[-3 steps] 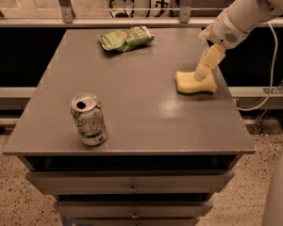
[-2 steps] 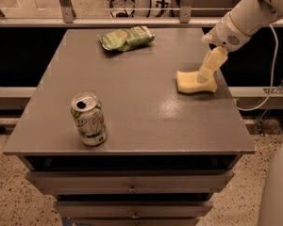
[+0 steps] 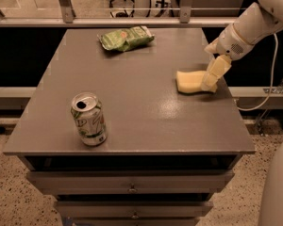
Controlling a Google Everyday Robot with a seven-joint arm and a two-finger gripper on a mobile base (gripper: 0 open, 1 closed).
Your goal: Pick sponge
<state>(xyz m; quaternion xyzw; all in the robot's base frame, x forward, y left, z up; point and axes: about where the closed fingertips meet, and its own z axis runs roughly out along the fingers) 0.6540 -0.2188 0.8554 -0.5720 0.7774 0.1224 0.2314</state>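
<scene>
Camera view: sponge [image 3: 187, 81] lies partly behind the end effector [image 3: 209, 84].

**Colour and Pattern Reference**

- Sponge [image 3: 189, 81]: pale yellow, plain, no pattern.
- Gripper [image 3: 209, 84], located at the sponge's right end near the table's right edge: pale yellow, close in tone to the sponge.
- Arm [image 3: 247, 29]: white.
- Table [image 3: 132, 74]: uniform grey top, with grey drawer fronts below.
- Can [image 3: 88, 120]: silver top, white body with green markings.
- Snack bag [image 3: 126, 37]: green with lighter patches.
- Floor [image 3: 9, 192]: beige with dark speckles.
</scene>
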